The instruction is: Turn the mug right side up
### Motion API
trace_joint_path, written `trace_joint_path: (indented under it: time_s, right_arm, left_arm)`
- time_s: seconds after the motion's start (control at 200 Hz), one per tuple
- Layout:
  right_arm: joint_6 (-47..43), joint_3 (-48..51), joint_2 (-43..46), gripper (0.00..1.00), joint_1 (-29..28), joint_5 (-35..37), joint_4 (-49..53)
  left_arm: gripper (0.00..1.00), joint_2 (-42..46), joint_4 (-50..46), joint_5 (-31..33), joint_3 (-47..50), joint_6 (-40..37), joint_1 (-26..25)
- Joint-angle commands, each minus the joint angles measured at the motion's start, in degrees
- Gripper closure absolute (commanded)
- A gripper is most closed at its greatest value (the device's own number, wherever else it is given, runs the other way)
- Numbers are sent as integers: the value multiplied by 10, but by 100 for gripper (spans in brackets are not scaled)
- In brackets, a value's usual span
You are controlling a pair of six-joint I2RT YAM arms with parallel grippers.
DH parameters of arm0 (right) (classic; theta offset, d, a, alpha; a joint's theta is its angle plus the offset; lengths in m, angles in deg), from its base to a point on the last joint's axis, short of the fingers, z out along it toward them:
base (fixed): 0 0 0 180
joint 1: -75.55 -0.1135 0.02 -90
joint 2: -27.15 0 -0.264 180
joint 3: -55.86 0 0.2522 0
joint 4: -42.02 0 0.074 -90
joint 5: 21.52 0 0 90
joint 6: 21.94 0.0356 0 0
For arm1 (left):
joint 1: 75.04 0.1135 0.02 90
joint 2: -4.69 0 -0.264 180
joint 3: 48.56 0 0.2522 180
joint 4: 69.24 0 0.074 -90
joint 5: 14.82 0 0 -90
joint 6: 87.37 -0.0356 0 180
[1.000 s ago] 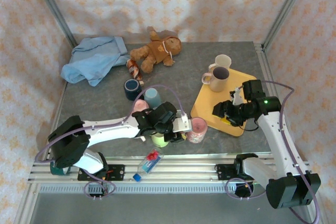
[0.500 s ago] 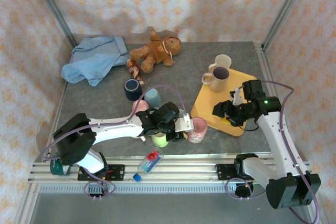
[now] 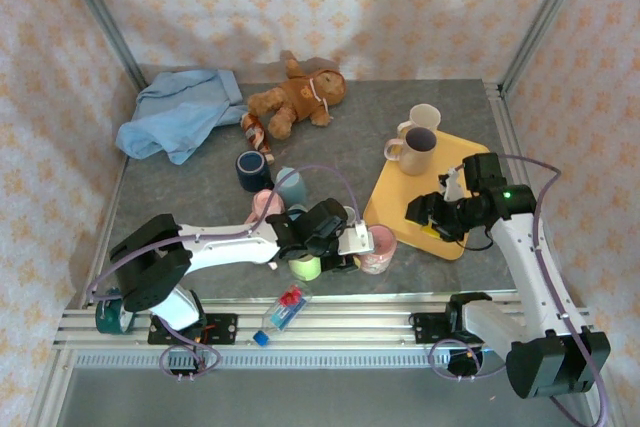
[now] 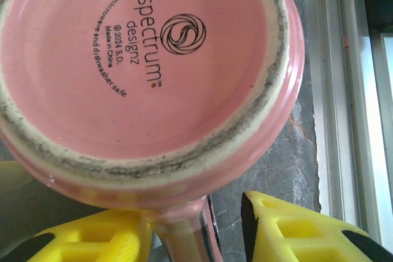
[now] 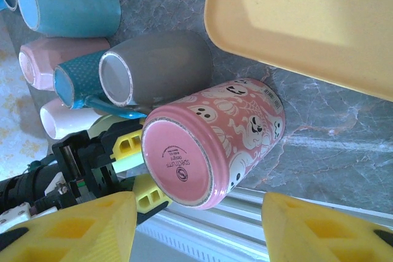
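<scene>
White arm links [image 3: 215,244], black joints [image 3: 320,225], lilac cables [image 3: 322,168], yellow tool fingers [image 5: 73,225]

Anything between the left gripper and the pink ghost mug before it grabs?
Nothing visible. The left gripper has its fingers either side of the handle of the base-up pink mug. The grey mug and yellow tray flank the mug, neither in between.

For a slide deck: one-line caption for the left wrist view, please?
Left arm's yellow fingers flank the handle of the pink mug, its stamped base toward the camera.
</scene>
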Motion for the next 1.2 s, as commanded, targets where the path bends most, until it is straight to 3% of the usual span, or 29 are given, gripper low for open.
trace_joint_path:
  time_s: [0.0,0.535,0.976,1.196]
  right_arm:
    - [-12,8,13,44,4,1,13]
    - [-16,3,16,44,5,3,20]
    - [-17,1,17,45,6,5,18]
    - [-14,2,17,45,7,6,14]
  left_arm:
    - [60,-5,10,9,-10,7,-5]
    - [61,-35,-6,26,-23,2,-8]
    - [75,-42,-21,32,-33,0,-9]
    - [88,-21,-21,40,-38,2,-9]
